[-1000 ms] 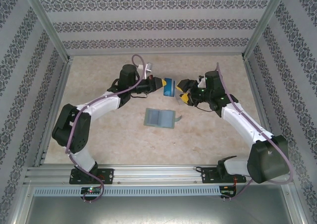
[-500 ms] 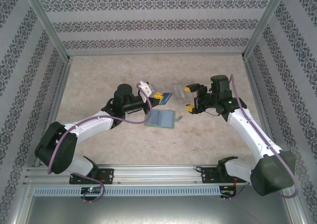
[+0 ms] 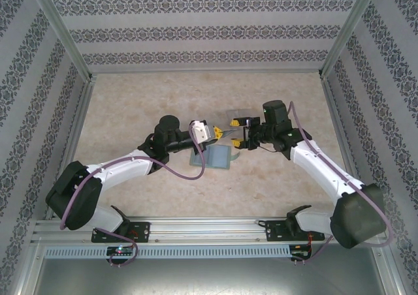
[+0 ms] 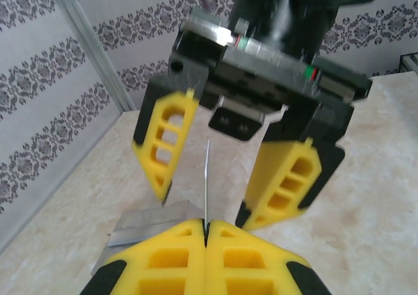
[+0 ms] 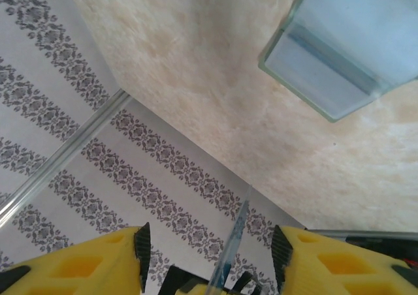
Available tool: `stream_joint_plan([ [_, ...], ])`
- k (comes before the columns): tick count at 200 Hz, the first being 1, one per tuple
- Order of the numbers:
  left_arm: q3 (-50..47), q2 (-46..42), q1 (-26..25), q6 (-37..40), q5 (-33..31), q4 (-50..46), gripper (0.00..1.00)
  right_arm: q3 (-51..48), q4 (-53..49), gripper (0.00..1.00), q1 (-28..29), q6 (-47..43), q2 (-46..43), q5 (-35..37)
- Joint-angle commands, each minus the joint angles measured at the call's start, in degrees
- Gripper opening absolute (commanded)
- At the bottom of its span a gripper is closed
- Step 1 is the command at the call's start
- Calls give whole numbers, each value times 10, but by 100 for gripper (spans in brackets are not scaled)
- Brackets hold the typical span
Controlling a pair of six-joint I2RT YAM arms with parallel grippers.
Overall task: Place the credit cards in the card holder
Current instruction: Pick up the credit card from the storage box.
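While the card holder [image 3: 214, 156] lies flat on the tabletop [image 3: 130, 106], we see from above the left claw [image 3: 219, 133] and right claw [image 3: 235, 132] tip to tip just beyond it. Left wrist: our left claw pinches a credit card [image 4: 207, 171] edge-on. Right wrist: the right claw's jaws stand wide, straddling that card.

The top view looks down from above and behind the arm bases, far enough to take in the whole table [image 3: 163, 99]. The left wrist camera sits close behind the left gripper [image 4: 206, 226] and faces right, with the right gripper [image 4: 204, 210] very near. The right wrist camera faces left past its own fingers [image 5: 98, 262]. Both wrist views share the card [image 4: 207, 171], seen edge-on. The top and right wrist views share the holder [image 3: 213, 156].
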Motion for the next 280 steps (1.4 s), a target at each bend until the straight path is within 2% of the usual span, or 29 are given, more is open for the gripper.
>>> stream_joint_plan([
  [1, -5, -8, -10, 35, 21, 28, 0, 4, 28, 45, 8, 18, 9, -8],
  [26, -4, -11, -9, 40, 20, 17, 0, 4, 27, 19, 9, 22, 7, 2],
  [48, 2, -10, -9, 26, 4, 9, 0, -3, 32, 1, 10, 27, 4, 3],
  [93, -4, -5, -10, -14, -24, 48, 1, -27, 61, 0, 14, 47, -12, 16],
  [99, -1, -2, -9, -26, -35, 48, 9, -26, 60, 0, 14, 46, -13, 16],
  [102, 1, -1, -9, -31, -40, 45, 15, -25, 58, 0, 14, 44, -12, 16],
  [104, 2, -1, -10, -34, -44, 43, 23, -25, 58, 0, 14, 43, -13, 17],
  [110, 9, 0, -10, -47, -57, 35, 70, -25, 55, 0, 14, 41, -13, 19],
  [111, 9, -1, -9, -49, -59, 33, 76, -25, 55, 0, 14, 41, -13, 19],
  [113, 11, -1, -9, -52, -61, 29, 82, -25, 54, 0, 14, 39, -13, 21],
  [118, 17, -1, -9, -59, -67, 17, 86, -26, 52, 0, 14, 36, -13, 25],
  [137, 32, -16, -8, -91, -60, -29, 90, -32, 49, 0, 14, 18, -17, 55],
  [145, 46, -21, -8, -115, -51, -67, 100, -36, 55, 0, 15, 2, -20, 78],
  [164, 104, -23, -9, -182, -21, -197, 100, -49, 59, 0, 18, -46, -39, 165],
  [190, 149, -34, -8, -364, -109, -297, 99, -73, 115, 0, 39, -122, -83, 289],
  [204, 172, -29, -1, -459, -123, -336, 99, -86, 154, 0, 52, -174, -106, 338],
  [225, 171, -20, 11, -604, -99, -316, 100, -103, 196, 0, 69, -248, -140, 396],
  [238, 189, -4, 11, -664, -108, -343, 100, -120, 246, 0, 77, -308, -162, 414],
  [247, 205, 11, 12, -696, -85, -351, 98, -131, 274, 0, 83, -337, -177, 425],
  [265, 209, 29, 12, -786, -20, -278, 94, -142, 301, 0, 90, -372, -198, 438],
  [280, 204, 45, 13, -865, 9, -190, 91, -148, 329, 0, 90, -394, -201, 423],
])
